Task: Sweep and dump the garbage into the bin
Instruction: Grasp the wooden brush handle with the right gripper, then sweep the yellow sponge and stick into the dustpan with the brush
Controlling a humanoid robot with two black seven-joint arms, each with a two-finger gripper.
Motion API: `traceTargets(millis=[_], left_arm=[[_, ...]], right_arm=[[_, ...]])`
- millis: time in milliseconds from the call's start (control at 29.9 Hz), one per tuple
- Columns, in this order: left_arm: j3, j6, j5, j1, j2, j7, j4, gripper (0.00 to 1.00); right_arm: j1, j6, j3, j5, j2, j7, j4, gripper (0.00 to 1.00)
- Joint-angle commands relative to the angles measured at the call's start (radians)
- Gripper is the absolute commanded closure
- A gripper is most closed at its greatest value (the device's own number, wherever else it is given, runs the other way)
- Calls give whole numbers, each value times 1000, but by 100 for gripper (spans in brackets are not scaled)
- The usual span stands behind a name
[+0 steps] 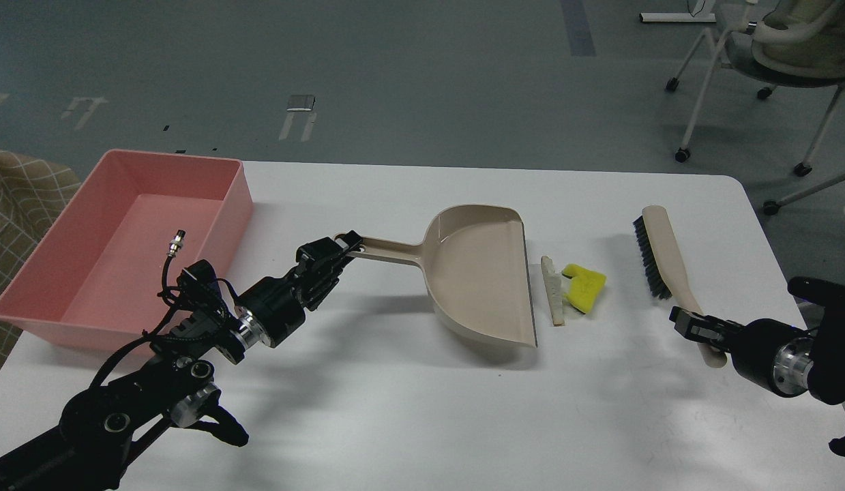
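the white tabletop (408, 409) carries everything. the large shallow pink plastic bin (211, 179) sits at the nine o'clock edge, and nothing can be seen lying in it. the beige plastic dustpan (480, 269) lies near the centre, its long handle pointing toward nine o'clock and its open lip facing three o'clock. the left gripper (344, 247) has its fingers clamped on the end of that handle. just beside the lip, at its three o'clock side, lies the garbage: a thin white wedge with a brown crust edge (552, 290), and touching or nearly touching it, a notched bright yellow spongy chunk (584, 286). further toward three o'clock lies the beige brush with black bristles (657, 256), bristles facing the scraps. the right gripper (695, 331) is at the near end of the brush handle, and its fingers appear closed around it.

the step in hand looks like the sweep itself, with nothing yet in the pan. to do it well, the left arm should press the dustpan lip flat on the tabletop so the thin wedge cannot slide beneath it. the brush should land at the three o'clock side of the yellow chunk, then draw toward nine o'clock in one low stroke, bristles square to the lip, so that both scraps ride in together. a skewed stroke could flick the light chunk sideways past the pan.
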Motion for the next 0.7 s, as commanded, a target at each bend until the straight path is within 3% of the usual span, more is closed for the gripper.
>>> traceTargets(millis=[0,468,668], left_arm=[[9,0,0,-1,3,3,9,95],[21,-3,-1,-3,24,11,18,94],[21,-3,-1,-3,24,11,18,94]], right_arm=[[-8,4,-34,0,0,0,34,100],[-23,7,-143,0,-25,0,114,100],[56,75,-194,0,47,-6,117,100]])
